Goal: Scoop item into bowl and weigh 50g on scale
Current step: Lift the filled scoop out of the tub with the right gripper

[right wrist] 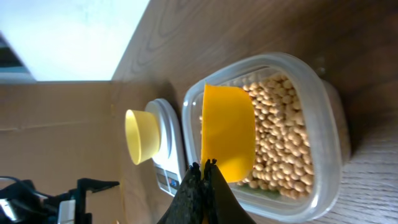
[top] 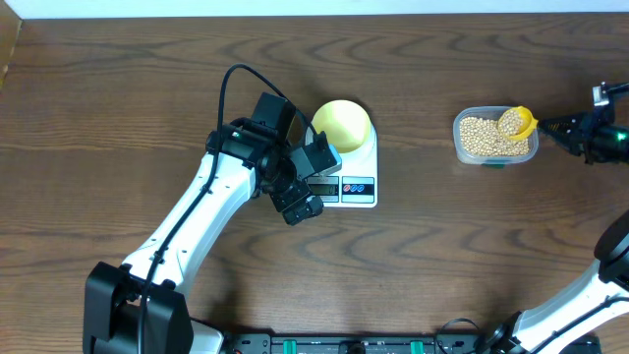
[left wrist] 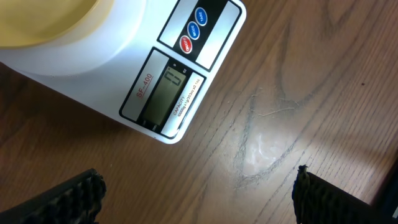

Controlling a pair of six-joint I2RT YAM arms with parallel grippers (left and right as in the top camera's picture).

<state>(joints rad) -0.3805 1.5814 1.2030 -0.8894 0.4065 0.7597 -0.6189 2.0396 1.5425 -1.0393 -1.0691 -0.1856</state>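
Note:
A pale-yellow bowl (top: 342,125) (left wrist: 43,18) (right wrist: 142,135) stands on the white scale (top: 359,182) (left wrist: 93,68) (right wrist: 168,149). My left gripper (top: 313,184) (left wrist: 196,199) hovers open over the scale's front left corner, with only bare table between its fingers. Tan beans (top: 480,136) (right wrist: 280,137) fill a clear tub (top: 462,147) (right wrist: 323,124) at the right. My right gripper (top: 546,125) (right wrist: 204,165) is shut on the handle of a yellow scoop (top: 518,122) (right wrist: 227,130), whose cup is held above the beans in the tub.
The scale's grey display (left wrist: 165,93) and its round buttons (left wrist: 193,31) face the table's front. Brown cardboard (top: 8,44) stands at the far left edge. Bare wooden table lies between the scale and the tub.

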